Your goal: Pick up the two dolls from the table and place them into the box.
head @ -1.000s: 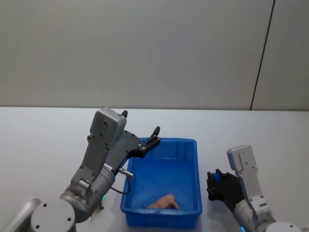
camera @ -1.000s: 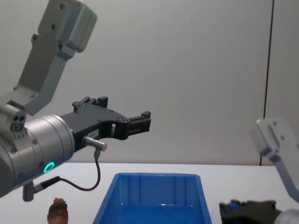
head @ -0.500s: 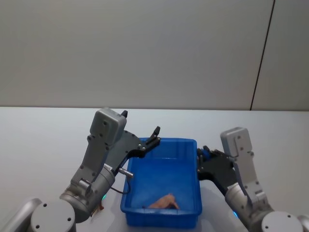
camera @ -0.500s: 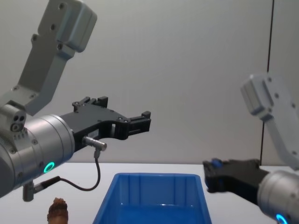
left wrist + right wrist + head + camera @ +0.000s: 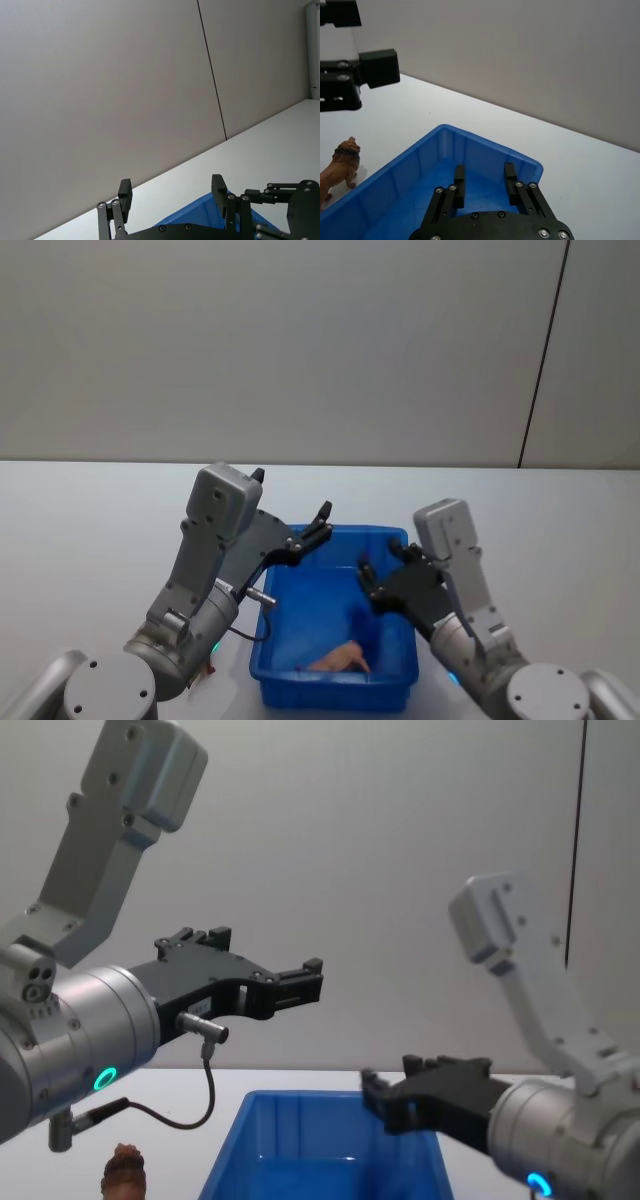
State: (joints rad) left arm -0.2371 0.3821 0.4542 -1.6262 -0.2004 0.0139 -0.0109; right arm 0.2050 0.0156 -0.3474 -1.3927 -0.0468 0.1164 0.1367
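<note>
Right now the left gripper [image 5: 318, 520] hangs in the air above the far-left corner of the box [image 5: 385, 532]. Its fingers [image 5: 124, 192] are spread wide w/ nothing between them. From the chest cam it sits well above the box rim, pointing toward the middle.

The right gripper [image 5: 375, 585] reaches in from the robot's right and is over the inside of the box, lower than the left one. Its fingers [image 5: 459, 176] are apart too, no grip on anything, and they point nearly level across the box, away and toward the robot's left.

One pink doll [image 5: 340, 656] lies on the box floor, close to the near wall, approx. mid-width. It's apart from the right gripper, which is above it and farther back.

The brown doll [image 5: 341, 165] stands upright on its legs on the white table [image 5: 80, 530], just beside the outside of the box's left wall, on the robot's left under the left arm. Can't tell if it touches the box. Neither gripper is near it.
</note>
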